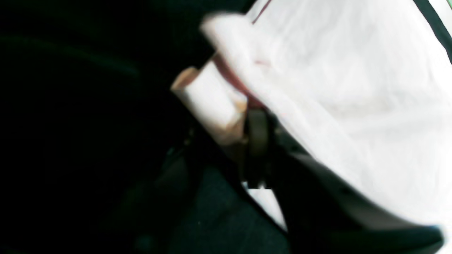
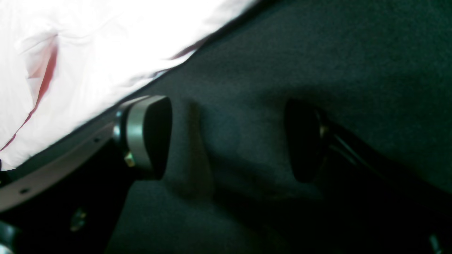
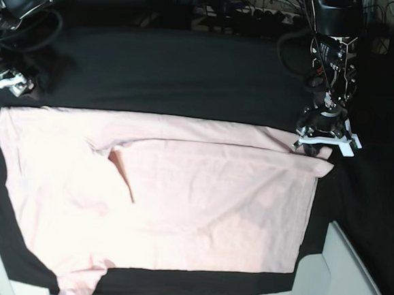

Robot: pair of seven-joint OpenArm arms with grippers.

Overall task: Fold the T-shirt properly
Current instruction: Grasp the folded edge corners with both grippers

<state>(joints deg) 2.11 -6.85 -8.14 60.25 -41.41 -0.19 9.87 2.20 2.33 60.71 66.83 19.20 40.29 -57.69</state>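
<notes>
The base view alone shows the whole T-shirt [image 3: 158, 206] lying flat on the black table cloth [image 3: 176, 71]. The left gripper [image 1: 247, 116] pinches its far right corner, though blurred. The right gripper [image 2: 229, 137] stands open over bare cloth.

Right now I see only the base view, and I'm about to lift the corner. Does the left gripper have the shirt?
Observer: In the left wrist view the shirt hem lies across one finger of the left gripper. It is too blurred to tell whether it is clamped.
Operator: And the right gripper?
Observer: In the right wrist view the right gripper has its jaws open, with only the black cloth between them.
Operator: Is it near the shirt?
Observer: The shirt edge lies outside the jaws, just past the silver-backed pad.
</notes>
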